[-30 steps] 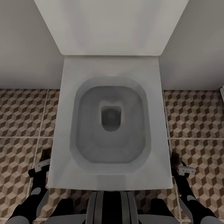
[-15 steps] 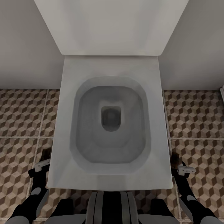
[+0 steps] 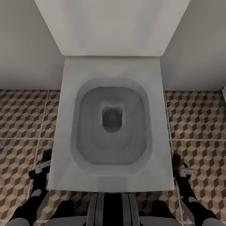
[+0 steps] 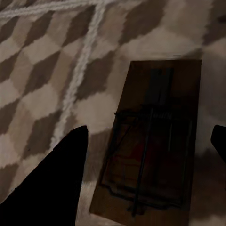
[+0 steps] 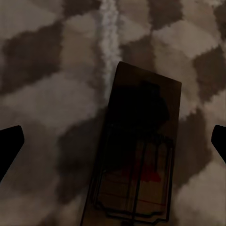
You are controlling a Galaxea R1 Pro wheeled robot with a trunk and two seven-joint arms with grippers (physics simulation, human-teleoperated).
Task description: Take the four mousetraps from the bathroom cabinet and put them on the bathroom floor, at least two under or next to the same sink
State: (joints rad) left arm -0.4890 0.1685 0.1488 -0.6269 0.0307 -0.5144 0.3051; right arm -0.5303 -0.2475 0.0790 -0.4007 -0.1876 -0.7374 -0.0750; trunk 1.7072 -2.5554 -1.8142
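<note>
Head view: no visible change against the earlier frames, same framing, my arms in the same place. I'm looking straight down on a white square-edged toilet [image 3: 111,125] with its lid up against the grey wall [image 3: 28,40]. The bathroom floor [image 3: 22,119] of brown, beige and white cube-pattern tiles with pale grout lines runs down both sides of it.

My left pincer [image 3: 42,164] hangs low beside the toilet's left edge, my right pincer [image 3: 185,169] low beside its right edge. A dark brown sliver shows just ahead of each.

Left wrist view: a small flat rectangular brown wooden mousetrap [image 4: 150,141] with dark wire spring parts lies flat on the tiles, next to a grout line. My left pincer [image 4: 146,160] is spread wide, one black finger [image 4: 52,183] on one side and only the tip of the other at the frame edge. The trap sits between them with a gap on both sides, so nothing is gripped.

Right wrist view: a second brown wooden mousetrap [image 5: 134,150], same kind, flat on the tiles. My right pincer [image 5: 113,141] is spread wide too, with its fingertips [image 5: 9,141] at opposite frame edges, well clear of the board, holding nothing.
</note>
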